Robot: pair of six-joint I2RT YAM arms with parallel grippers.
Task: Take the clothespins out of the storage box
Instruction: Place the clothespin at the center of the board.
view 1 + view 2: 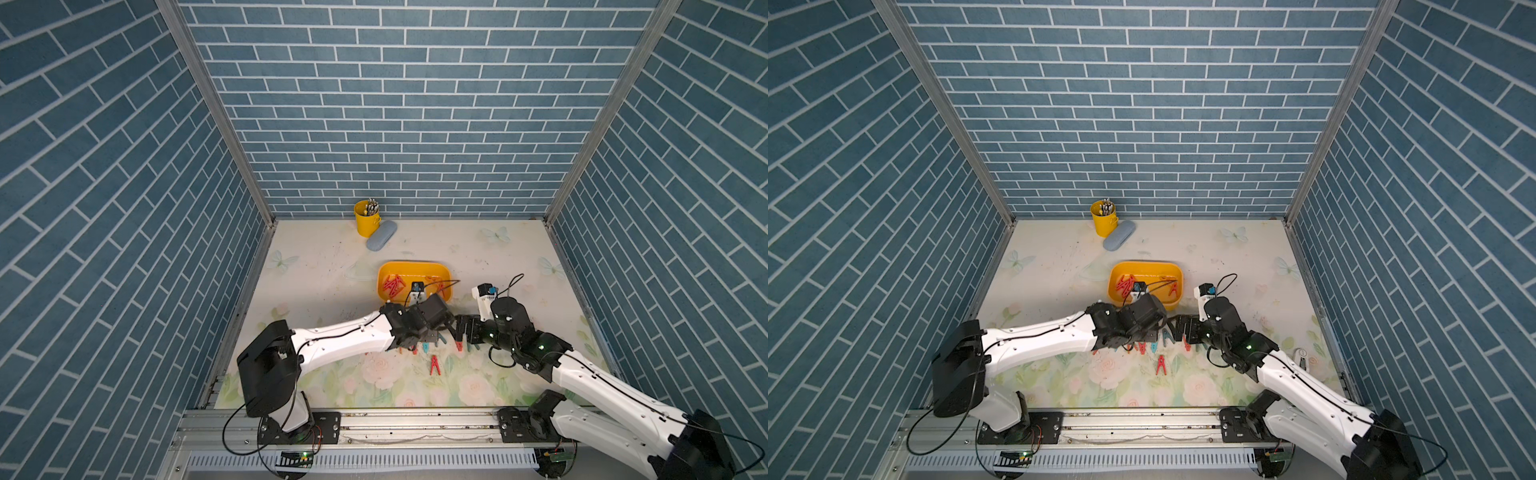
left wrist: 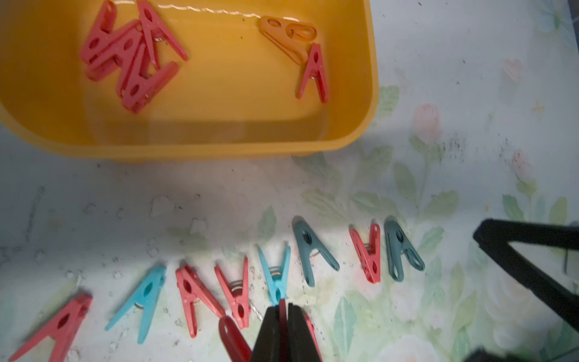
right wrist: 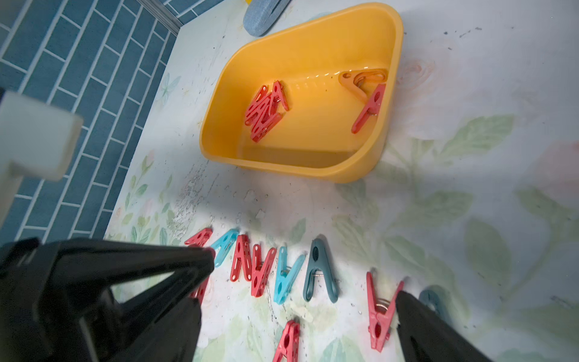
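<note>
Currently, storage box (image 2: 372, 78): a shallow yellow-orange plastic tray with rounded corners, standing on the floral tabletop (image 2: 470, 125).

Still inside:
- a heap of red A-shaped plastic clothespins (image 2: 131, 59)
- one orange peg (image 2: 288, 34)
- one lone red peg (image 2: 315, 75)

Already out:
- a row of eight red, light-blue and teal pegs (image 2: 313, 250) just in front of the box
- a stray red peg (image 1: 435, 365) nearer the robot

The left gripper (image 2: 283, 308) is pressed together on a red clothespin (image 2: 232, 335), low by the row. The right gripper (image 3: 305, 282) is spread and empty over the row.

Judged past halfway; the box's remainder is outstanding.

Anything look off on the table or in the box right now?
One red clothespin lies alone, on the near side of the neat row of clothespins beside the storage box. Nothing looks spilled or damaged.
</note>
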